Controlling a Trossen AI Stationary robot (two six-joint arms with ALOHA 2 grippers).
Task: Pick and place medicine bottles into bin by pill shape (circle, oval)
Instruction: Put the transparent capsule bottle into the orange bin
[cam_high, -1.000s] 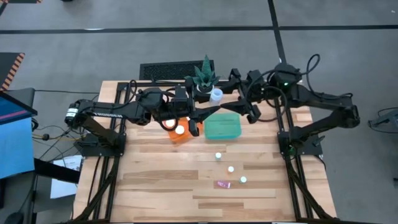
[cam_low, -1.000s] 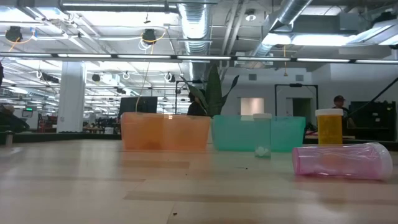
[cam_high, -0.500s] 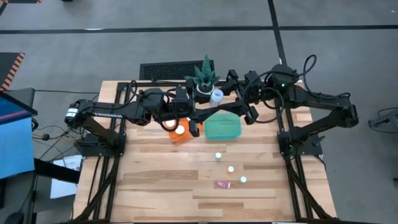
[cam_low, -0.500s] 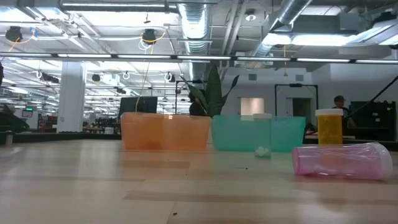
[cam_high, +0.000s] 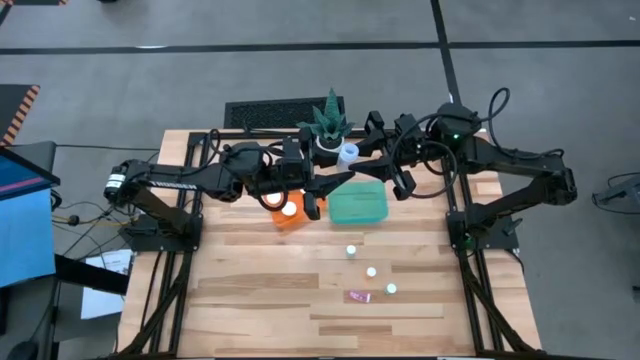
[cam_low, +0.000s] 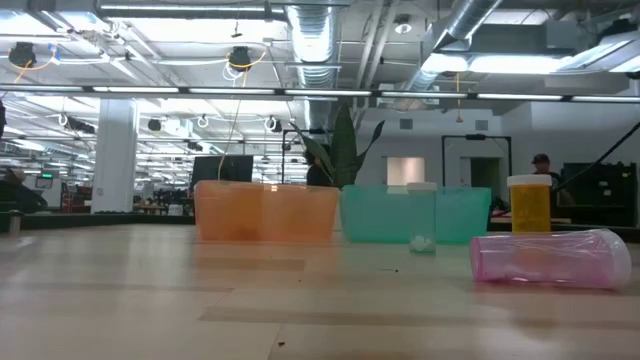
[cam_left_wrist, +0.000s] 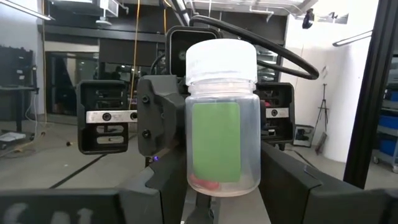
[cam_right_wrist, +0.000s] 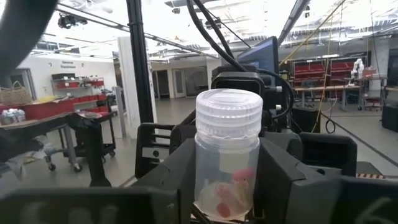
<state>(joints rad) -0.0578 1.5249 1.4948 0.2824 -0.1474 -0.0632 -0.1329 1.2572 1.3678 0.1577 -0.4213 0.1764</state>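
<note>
- High view: the right arm has barely moved since a second ago, but the right gripper (cam_high: 358, 160) has closed on the held bottle (cam_high: 347, 153) at the back of the table, behind the green bin (cam_high: 358, 206).
- You can count seven bottles here: the held one, two white caps in the orange bin (cam_high: 287, 214), three standing in a diagonal row (cam_high: 371, 271) and a pink one lying down (cam_high: 357, 297). There are two bins.
- Low view: neither gripper shows. The bins stand side by side, with the pink bottle on its side in front.
- Left wrist view: the left gripper (cam_left_wrist: 221, 186) is clamped on the held bottle, which stands upright with its green label facing the camera.
- Right wrist view: the right gripper's fingers (cam_right_wrist: 277, 168) press the same bottle's sides, and pink pills show at the bottom.
- This looks like a handover. Don't let the left gripper release until the right grip is firm. Read the pill shape through the clear side before you choose a bin.
</note>
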